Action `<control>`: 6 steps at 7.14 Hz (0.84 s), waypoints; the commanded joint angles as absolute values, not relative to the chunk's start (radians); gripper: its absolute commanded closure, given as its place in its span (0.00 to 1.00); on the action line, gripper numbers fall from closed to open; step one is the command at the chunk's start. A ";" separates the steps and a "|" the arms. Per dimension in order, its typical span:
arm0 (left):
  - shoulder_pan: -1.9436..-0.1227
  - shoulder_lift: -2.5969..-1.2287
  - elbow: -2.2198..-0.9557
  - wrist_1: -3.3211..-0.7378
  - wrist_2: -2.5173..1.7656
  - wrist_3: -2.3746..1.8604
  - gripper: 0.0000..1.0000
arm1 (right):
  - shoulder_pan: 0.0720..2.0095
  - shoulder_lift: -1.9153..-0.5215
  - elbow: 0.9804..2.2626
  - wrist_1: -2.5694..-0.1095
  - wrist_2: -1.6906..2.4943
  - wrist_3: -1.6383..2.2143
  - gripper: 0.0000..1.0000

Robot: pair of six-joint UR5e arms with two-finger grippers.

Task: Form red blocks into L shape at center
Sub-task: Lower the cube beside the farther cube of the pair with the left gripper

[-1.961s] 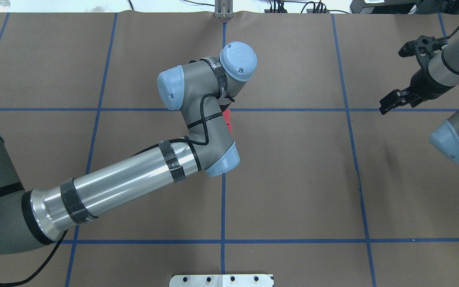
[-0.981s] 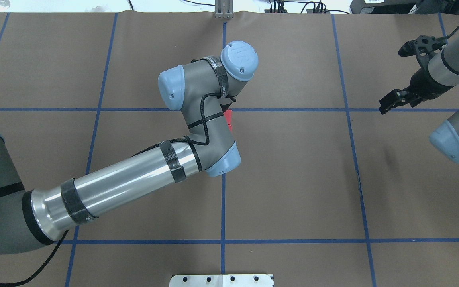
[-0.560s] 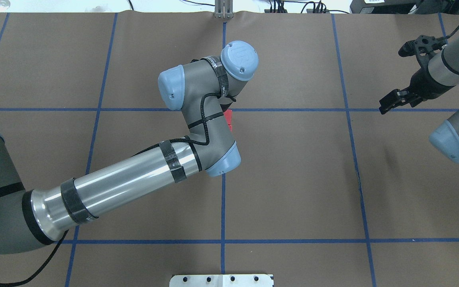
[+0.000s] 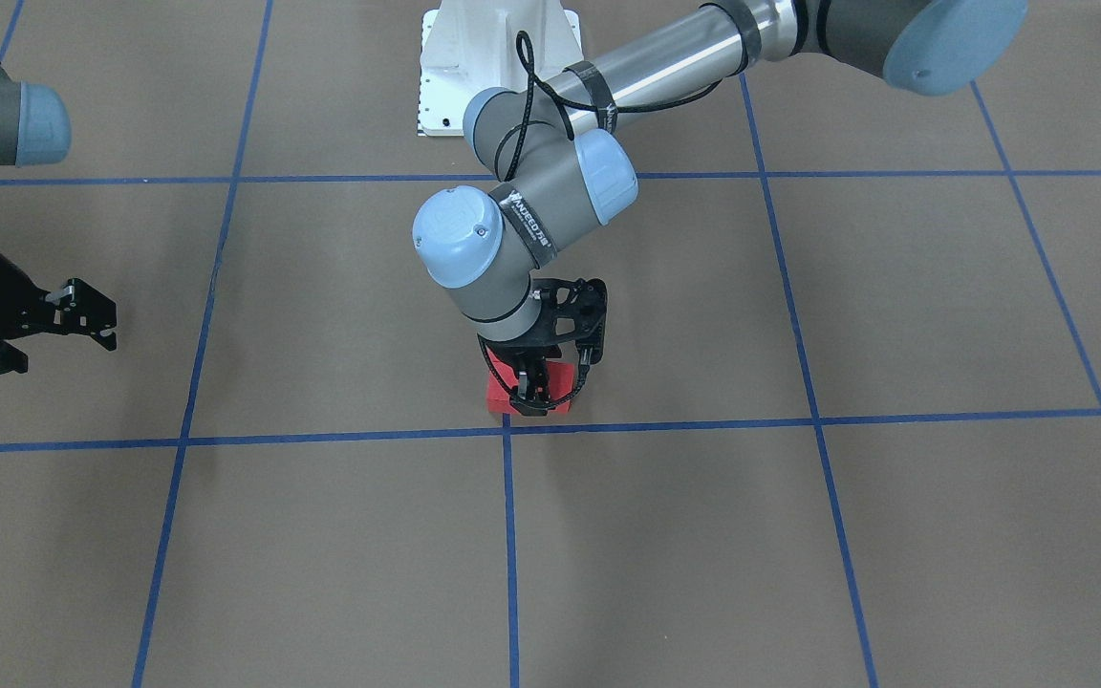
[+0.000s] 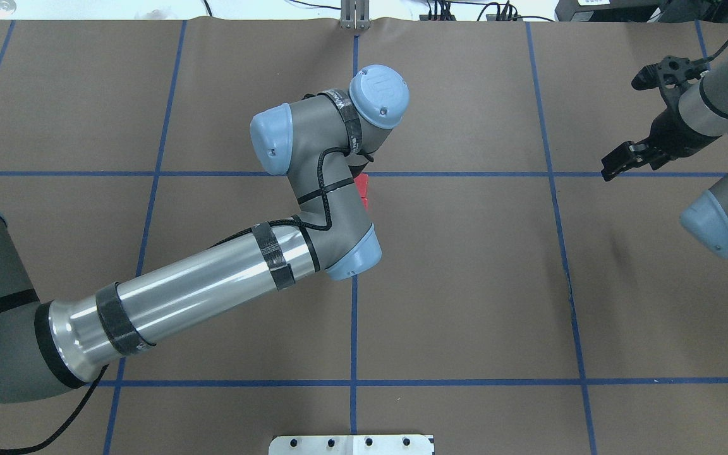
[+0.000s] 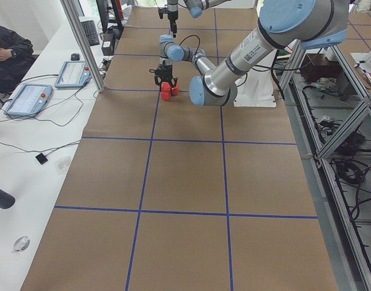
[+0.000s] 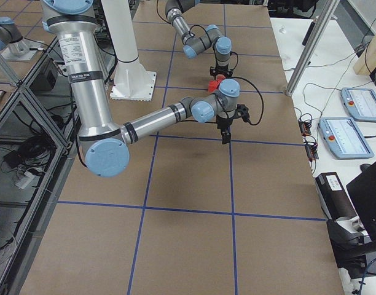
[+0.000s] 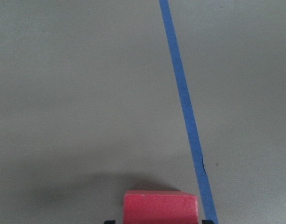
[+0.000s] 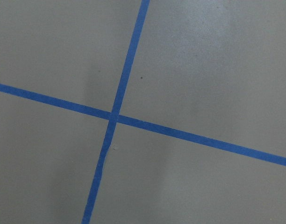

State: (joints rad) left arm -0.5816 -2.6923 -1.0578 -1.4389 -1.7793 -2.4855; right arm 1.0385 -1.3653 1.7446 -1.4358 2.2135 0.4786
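Exterior front-facing: left gripper pointing down over the red blocks. The blocks form a tight cluster just on the robot's side of the centre crossing, their edge almost at the tape; their number is not readable. Right gripper well apart from the crossing, toward the robot's right, holding nothing visible; whether its jaws are parted or together cannot be told.

Overhead exterior: crossing hidden under the left wrist; a sliver of the blocks shows just beside it.

Exterior left, exterior right: the blocks are a small red lump at the crossing, too small to show the shape.

Left wrist-mounted: one block between the fingertips, a thin gap on each side; jaws judged parted, not clamping.

Right wrist-mounted: bare surface and another tape crossing only.

Step, judged: a block being seated into the L.

Next move, judged: a straight lift clear of the cluster without dragging a neighbour, then a check of the shape against the crossing.
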 commanded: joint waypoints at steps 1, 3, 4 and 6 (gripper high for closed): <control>-0.581 -2.691 -1.058 -1.439 -1.778 -2.482 0.12 | 1.039 -1.364 1.744 -1.436 2.214 0.479 0.01; -0.589 -2.689 -1.068 -1.427 -1.775 -2.453 0.00 | 1.039 -1.355 1.747 -1.436 2.215 0.479 0.01; -0.607 -2.688 -1.084 -1.419 -1.776 -2.429 0.00 | 1.052 -1.350 1.747 -1.437 2.218 0.479 0.01; -0.665 -2.662 -1.178 -1.382 -1.776 -2.303 0.00 | 1.086 -1.345 1.747 -1.436 2.230 0.474 0.01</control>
State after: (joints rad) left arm -0.6312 -2.6793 -1.1190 -1.3998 -1.7762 -2.3828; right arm 1.0669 -1.3477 1.7464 -1.4382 2.2238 0.4777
